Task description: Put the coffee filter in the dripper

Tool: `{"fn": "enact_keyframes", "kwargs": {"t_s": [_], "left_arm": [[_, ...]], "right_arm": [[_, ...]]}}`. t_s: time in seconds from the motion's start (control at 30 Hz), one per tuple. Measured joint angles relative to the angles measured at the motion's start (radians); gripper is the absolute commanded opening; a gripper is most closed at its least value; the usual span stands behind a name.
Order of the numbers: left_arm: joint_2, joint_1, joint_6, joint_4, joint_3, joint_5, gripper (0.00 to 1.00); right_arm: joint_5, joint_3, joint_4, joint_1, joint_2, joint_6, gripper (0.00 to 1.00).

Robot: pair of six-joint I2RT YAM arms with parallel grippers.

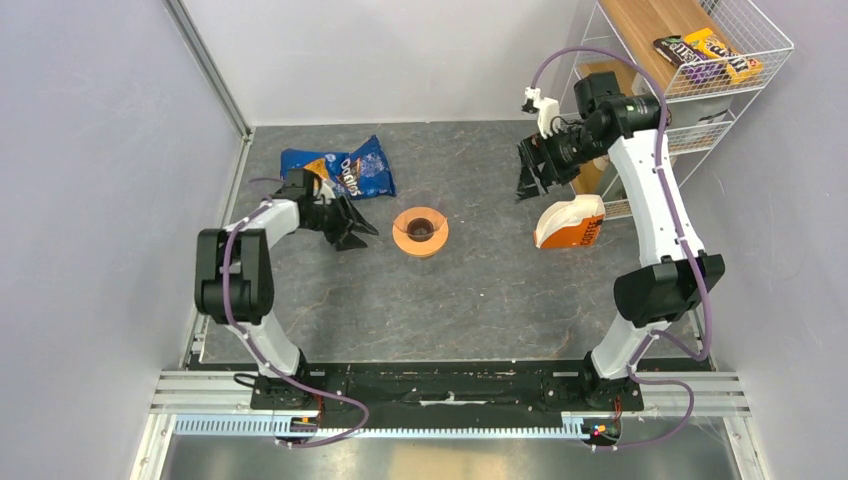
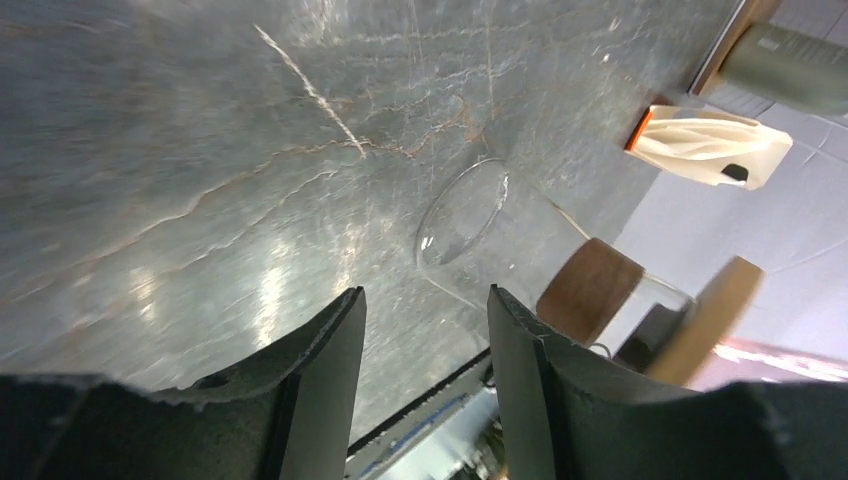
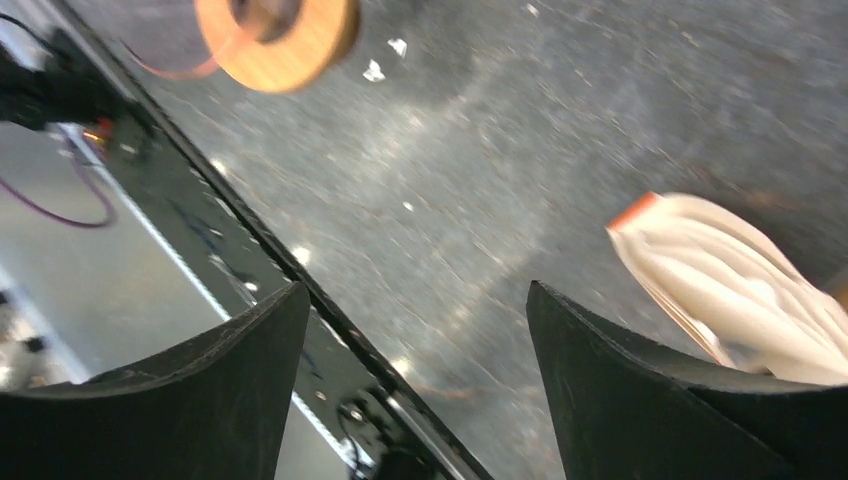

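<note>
Looks bright and evenly lit from overhead in the top view, sharp all round the dripper (image 1: 420,231), with only a faint soft shadow just beside it. Catches broad white glare streaks on the table (image 2: 230,280) in the left wrist view. Smears with motion blur across the right wrist view, dripper included, with pale glints below it.

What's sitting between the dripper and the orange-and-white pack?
Nothing; the top view shows only bare table between the dripper and the pack.
</note>
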Motion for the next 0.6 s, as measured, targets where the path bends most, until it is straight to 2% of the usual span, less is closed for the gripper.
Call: {"fn": "enact_keyframes", "kwargs": {"t_s": [0.1,0.17,0.23,0.4,0.6], "left_arm": [[-0.078,0.051,0.089,-0.069,0.025,-0.036,0.57],[-0.141,0.071,0.149,-0.106,0.035,-0.046,0.57],[-0.194,0.080,0.194,-0.126,0.039,-0.043,0.57],[-0.301,0.083,0.278,-0.147,0.068,0.008,0.57],[-0.335,0.083,0.306,-0.142,0.123,0.092,0.57]], "right_arm": [[0.120,0.021,-0.080,-0.006,-0.023,-0.138,0.69],[0.199,0.023,-0.103,-0.006,-0.032,-0.214,0.56],[0.292,0.016,-0.123,-0.005,-0.040,-0.299,0.49],[0.480,-0.072,-0.135,-0.005,-0.049,-0.474,0.47],[0.602,-0.171,-0.155,-0.006,0.006,-0.611,0.48]]}}
